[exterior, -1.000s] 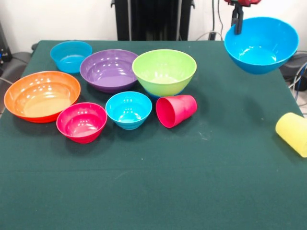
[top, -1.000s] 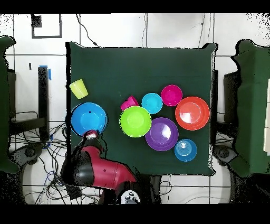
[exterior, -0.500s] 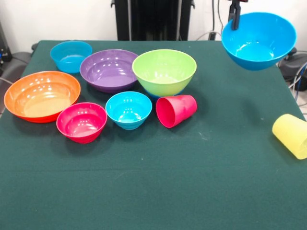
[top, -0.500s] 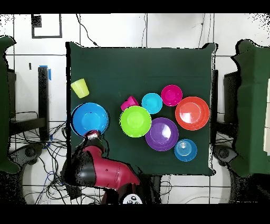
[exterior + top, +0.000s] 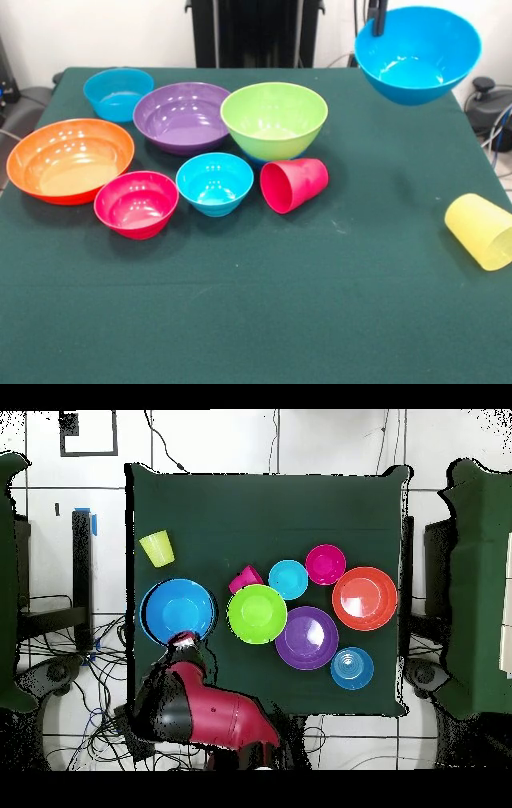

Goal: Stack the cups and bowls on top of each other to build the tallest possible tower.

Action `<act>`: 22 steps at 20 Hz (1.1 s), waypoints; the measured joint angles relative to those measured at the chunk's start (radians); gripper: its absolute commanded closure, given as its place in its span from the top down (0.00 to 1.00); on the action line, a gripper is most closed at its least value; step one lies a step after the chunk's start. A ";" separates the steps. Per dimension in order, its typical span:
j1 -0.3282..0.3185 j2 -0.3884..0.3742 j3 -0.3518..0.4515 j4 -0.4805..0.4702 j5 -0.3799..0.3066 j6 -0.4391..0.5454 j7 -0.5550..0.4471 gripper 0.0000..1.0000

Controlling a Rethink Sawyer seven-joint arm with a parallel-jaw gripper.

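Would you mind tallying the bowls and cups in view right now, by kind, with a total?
Bowls: 7 (orange, purple, lime green, pink-red, three blue)
Cups: 2 (red-pink, yellow)
Total: 9

gripper (image 5: 378,18) cut off by the top edge in front view, only a dark finger at the bright blue bowl (image 5: 418,54) rim shows; in overhead view the arm (image 5: 200,709) covers it where it meets the bowl, so finger state unreadable; yellow cup (image 5: 481,230) clipped by the right edge in front view; lime green bowl (image 5: 274,120) hides whatever it sits on, only a sliver of blue at its base; red cup (image 5: 245,578) partly tucked under the lime bowl's rim in overhead view
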 measured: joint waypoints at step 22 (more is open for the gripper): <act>0.019 -0.032 -0.082 -0.107 -0.105 0.079 0.000 0.00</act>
